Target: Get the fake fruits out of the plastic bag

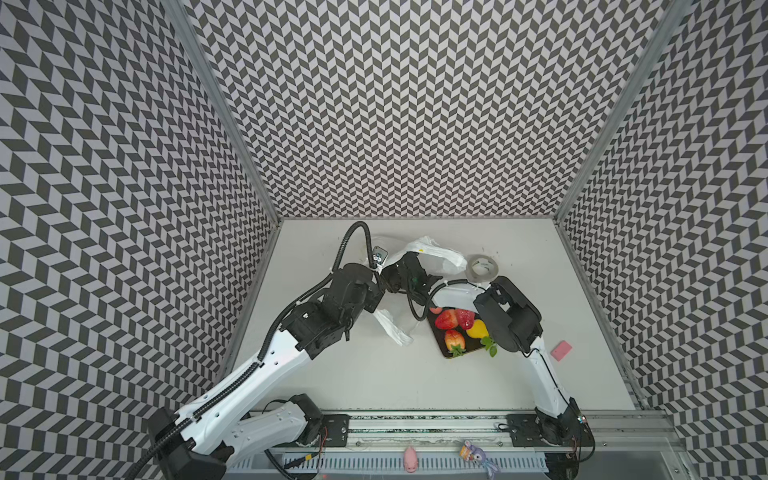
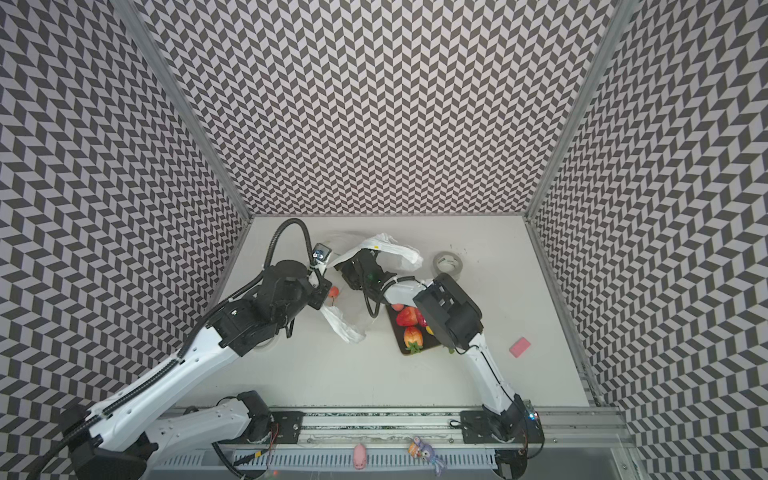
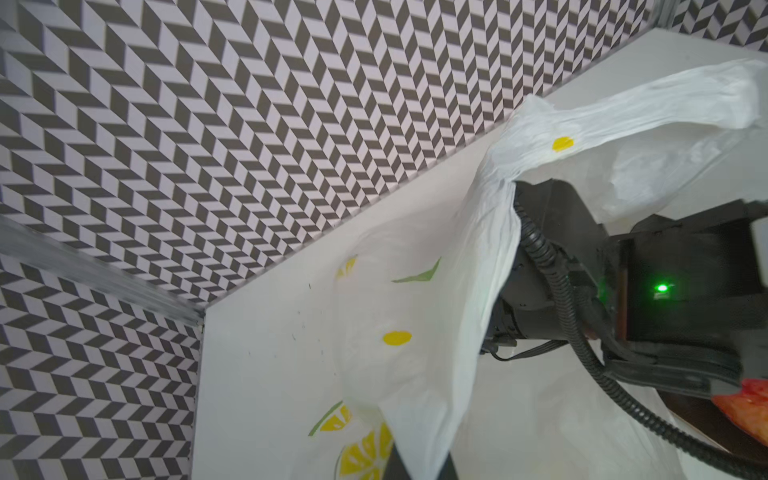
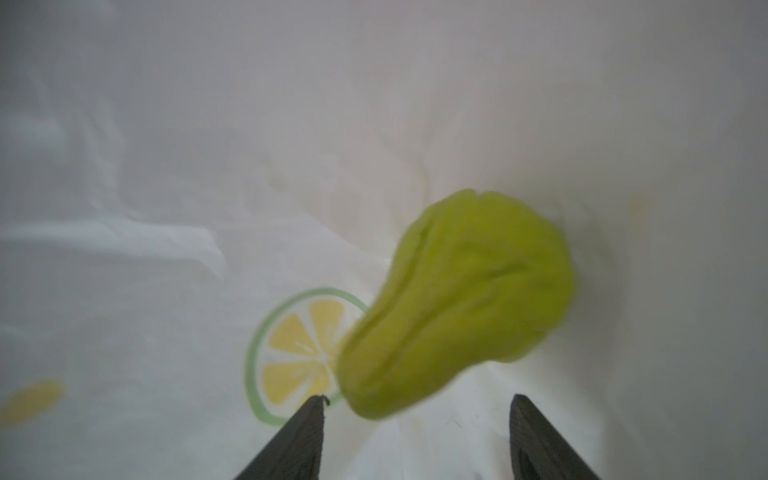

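The white plastic bag (image 1: 434, 249) printed with lemon slices lies at the back of the table. My left gripper (image 3: 422, 461) is shut on a fold of the bag's rim and holds it up. My right gripper (image 4: 417, 399) is inside the bag. It is open. A green pear (image 4: 465, 299) lies on the bag's floor, its narrow end just reaching between the fingertips and gripped by neither. Strawberries (image 1: 446, 319), a yellow lemon (image 1: 478, 329) and a pink peach (image 1: 435, 310) lie on the dark tray (image 1: 471, 344). A small red-orange fruit (image 2: 333, 293) shows beside the left gripper.
A grey tape roll (image 1: 482, 267) sits right of the bag. A pink eraser (image 1: 561, 350) lies near the right wall. The bag's loose handle (image 1: 392, 330) trails between the arms. Patterned walls close in the back and both sides. Small toys (image 1: 410, 457) sit on the front rail.
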`<state>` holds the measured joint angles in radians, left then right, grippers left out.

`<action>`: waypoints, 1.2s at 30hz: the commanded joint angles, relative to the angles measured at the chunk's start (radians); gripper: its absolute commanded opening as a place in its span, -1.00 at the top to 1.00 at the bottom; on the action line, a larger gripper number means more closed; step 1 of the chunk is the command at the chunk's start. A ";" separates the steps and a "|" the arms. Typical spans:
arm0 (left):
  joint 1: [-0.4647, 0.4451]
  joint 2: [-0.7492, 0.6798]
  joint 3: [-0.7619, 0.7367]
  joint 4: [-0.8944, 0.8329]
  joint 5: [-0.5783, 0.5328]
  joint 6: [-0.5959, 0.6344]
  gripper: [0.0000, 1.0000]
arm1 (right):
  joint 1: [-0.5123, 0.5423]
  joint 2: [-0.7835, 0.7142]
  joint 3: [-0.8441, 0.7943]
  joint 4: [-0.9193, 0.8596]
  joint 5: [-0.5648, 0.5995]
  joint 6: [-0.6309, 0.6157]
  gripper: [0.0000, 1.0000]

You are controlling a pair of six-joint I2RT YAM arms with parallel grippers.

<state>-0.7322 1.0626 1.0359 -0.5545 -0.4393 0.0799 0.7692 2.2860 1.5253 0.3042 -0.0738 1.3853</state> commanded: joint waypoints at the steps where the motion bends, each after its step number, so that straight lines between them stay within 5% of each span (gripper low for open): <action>1: 0.007 0.037 0.052 -0.133 -0.068 -0.152 1.00 | 0.000 -0.050 -0.061 -0.018 0.011 -0.024 -0.42; 5: 0.008 0.059 0.061 -0.229 -0.076 -0.291 0.85 | 0.008 -0.073 -0.109 -0.007 -0.012 -0.061 -0.43; 8: 0.009 0.055 0.064 -0.293 -0.058 -0.390 0.11 | 0.009 -0.092 -0.140 0.007 -0.019 -0.082 -0.44; 13: 0.015 0.036 0.176 -0.319 -0.037 -0.469 -0.50 | 0.007 -0.095 -0.124 0.013 -0.044 -0.126 -0.44; 20: 0.197 0.084 0.341 -0.346 0.131 -0.553 -0.83 | 0.035 -0.104 -0.074 -0.060 -0.107 -0.325 -0.40; 28: 0.200 0.086 0.287 -0.367 0.351 -0.655 -0.99 | 0.073 -0.053 -0.025 -0.115 -0.114 -0.509 -0.40; 36: 0.208 0.047 0.105 -0.263 0.415 -0.784 -0.99 | 0.093 0.061 0.125 -0.175 -0.131 -0.554 -0.41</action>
<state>-0.5297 1.1225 1.1728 -0.8665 -0.0635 -0.6331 0.8501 2.3013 1.6089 0.1493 -0.2012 0.8726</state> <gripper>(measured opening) 0.995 0.708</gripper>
